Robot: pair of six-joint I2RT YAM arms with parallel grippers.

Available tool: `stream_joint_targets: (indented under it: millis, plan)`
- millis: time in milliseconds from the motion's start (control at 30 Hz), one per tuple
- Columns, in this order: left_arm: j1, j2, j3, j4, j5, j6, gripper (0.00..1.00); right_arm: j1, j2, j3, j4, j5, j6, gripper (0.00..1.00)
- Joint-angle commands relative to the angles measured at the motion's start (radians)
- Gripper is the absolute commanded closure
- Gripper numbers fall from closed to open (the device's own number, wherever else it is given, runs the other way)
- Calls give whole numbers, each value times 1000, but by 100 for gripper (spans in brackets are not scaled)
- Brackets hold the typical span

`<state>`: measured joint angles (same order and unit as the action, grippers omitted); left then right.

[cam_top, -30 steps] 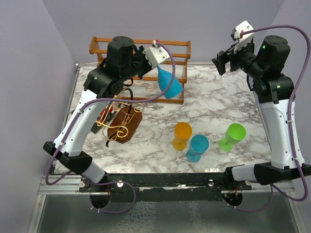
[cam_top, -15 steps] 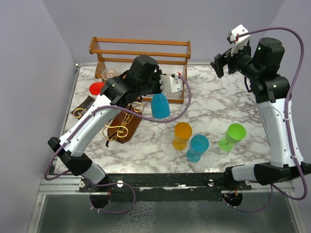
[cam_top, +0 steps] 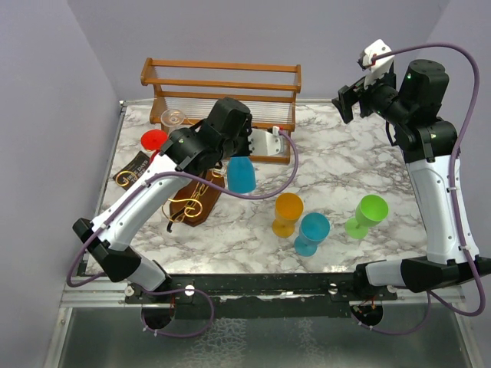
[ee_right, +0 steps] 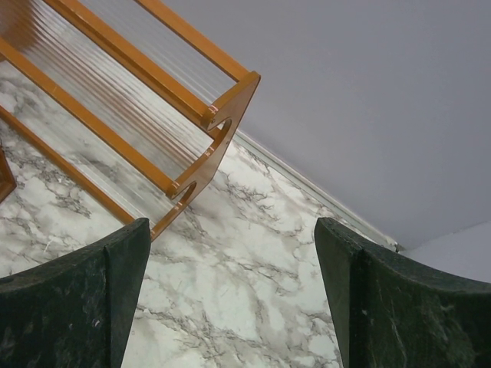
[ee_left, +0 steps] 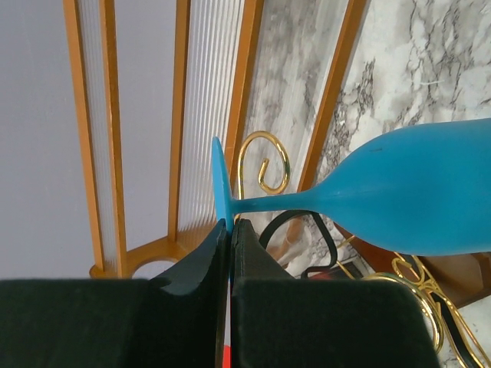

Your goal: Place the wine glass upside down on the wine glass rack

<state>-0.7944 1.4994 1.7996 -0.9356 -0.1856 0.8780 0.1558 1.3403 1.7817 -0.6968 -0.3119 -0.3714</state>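
Marble table (cam_top: 345, 165), rack curl (ee_left: 263, 157) behind stem (ee_left: 268, 202)

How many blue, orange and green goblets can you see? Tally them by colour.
Blue: 2, the raised blue goblet and the standing blue goblet
Orange: 1, the orange goblet
Green: 1, the green goblet
Total: 4

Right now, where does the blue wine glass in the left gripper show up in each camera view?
Top external: blue wine glass left of centre, just in front of the orange-brown slatted frame.
Left wrist: bowl fills the right side; the stem runs left to the left gripper, shut on it.
Right wrist: not in it.
Shared landmark: the frame, in all three views.
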Motion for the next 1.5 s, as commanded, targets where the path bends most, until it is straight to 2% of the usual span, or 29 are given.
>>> stream_joint_targets:
  millis: [0, 467, 800, 1467]
  plan:
    - [-7, -40, -26, 3, -91, 26, 100, -1, -20, -8, -15, 0, -12, 13]
    - [-7, -14, -126, 118, -290, 48, 100, -1, -21, -19, -21, -6, -16, 12]
    - [-6, 22, -128, 176, -360, 77, 100, -1, -25, -21, -22, -9, -21, 12]
    - [-6, 106, -109, 234, -364, 56, 99, -2, -30, -27, -24, -9, -24, 12]
